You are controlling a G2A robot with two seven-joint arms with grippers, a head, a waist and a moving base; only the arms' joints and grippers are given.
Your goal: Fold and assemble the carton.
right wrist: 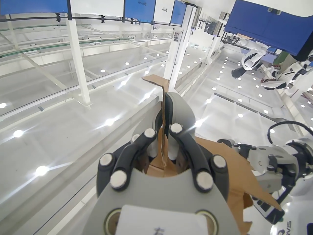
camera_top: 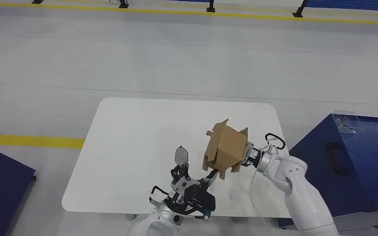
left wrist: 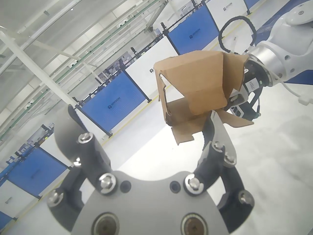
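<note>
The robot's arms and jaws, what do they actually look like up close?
The right arm and left arm wear smooth white shells; the right wrist has a silver ring, a looped black cable and a small white label. The jaws are curved grey fingers with toothed inner edges, on black links with silver bolts, mounted on a grey plate.

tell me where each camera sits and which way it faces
top view: high on the robot, looking down at the table; left tool and right tool show, with the carton held off the table.
left wrist view: on the left wrist, looking up past the open left tool at the carton.
right wrist view: on the right wrist, looking along the right tool, shut on a carton flap, into the hall.
shared: all three show the carton.
</note>
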